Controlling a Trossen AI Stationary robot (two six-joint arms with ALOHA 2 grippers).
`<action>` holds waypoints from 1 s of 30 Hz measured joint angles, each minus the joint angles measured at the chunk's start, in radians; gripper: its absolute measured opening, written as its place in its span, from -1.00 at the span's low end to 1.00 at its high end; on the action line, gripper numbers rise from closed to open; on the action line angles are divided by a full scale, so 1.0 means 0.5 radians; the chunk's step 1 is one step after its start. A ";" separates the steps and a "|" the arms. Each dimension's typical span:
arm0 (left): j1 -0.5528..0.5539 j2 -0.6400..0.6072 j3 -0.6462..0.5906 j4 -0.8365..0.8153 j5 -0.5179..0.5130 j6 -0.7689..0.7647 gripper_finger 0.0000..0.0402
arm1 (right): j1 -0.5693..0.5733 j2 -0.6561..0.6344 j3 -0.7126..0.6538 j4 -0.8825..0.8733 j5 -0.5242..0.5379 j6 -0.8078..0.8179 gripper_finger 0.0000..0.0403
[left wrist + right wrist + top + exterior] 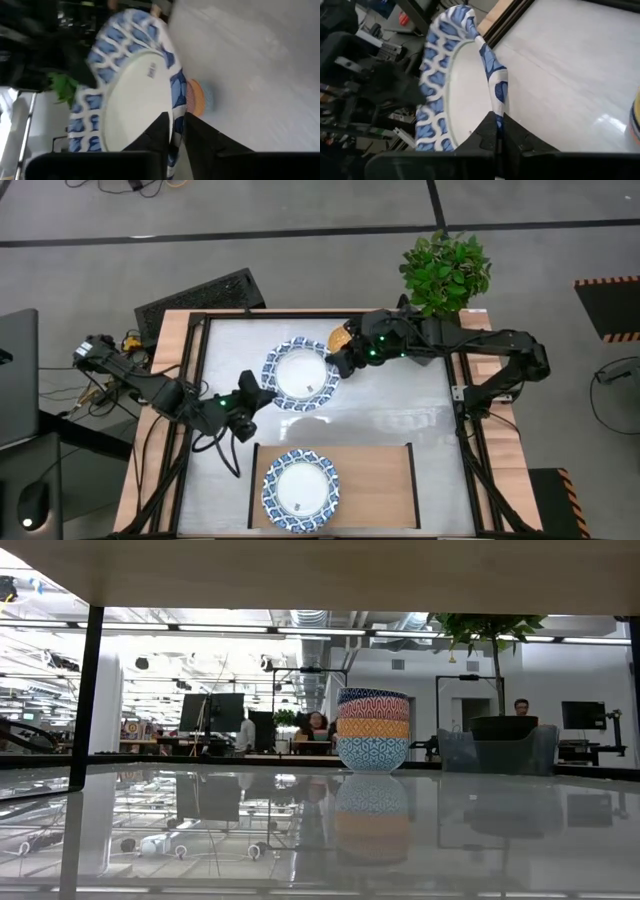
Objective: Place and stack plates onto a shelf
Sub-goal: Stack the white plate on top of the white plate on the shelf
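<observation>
High view: two dark arms are meeting over the middle of a white table, both gripping one blue-rimmed plate [300, 375] by opposite edges. The left gripper [256, 394] is pinching the near-left rim, and the right gripper [341, 363] is clamping narrowly on the far-right rim, likely handing the plate over. Another plate [300, 489] is already lying on the wooden shelf [375, 485] at the table's near edge. A potted plant [445, 270] and stacked bowls [373, 729] are standing at the far side.

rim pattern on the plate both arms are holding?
Blue-and-white lattice rim on the held plate, plain white centre. Clearest in the right wrist view.
</observation>
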 joint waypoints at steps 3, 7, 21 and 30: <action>-0.062 0.000 0.000 0.117 -0.071 -0.060 -0.65 | -0.021 -0.005 0.000 0.020 0.004 0.000 -0.87; -0.161 0.000 0.000 0.192 -0.178 -0.071 -0.48 | -0.030 -0.006 0.000 0.054 0.001 0.000 -0.90; -0.682 -0.085 0.000 0.706 -1.471 -0.602 -0.29 | 0.141 -0.028 0.001 -0.015 -0.108 0.106 -0.89; -0.664 -0.446 -0.001 0.743 -1.483 -1.662 -0.29 | 0.574 0.109 0.000 0.130 -0.231 0.246 -0.88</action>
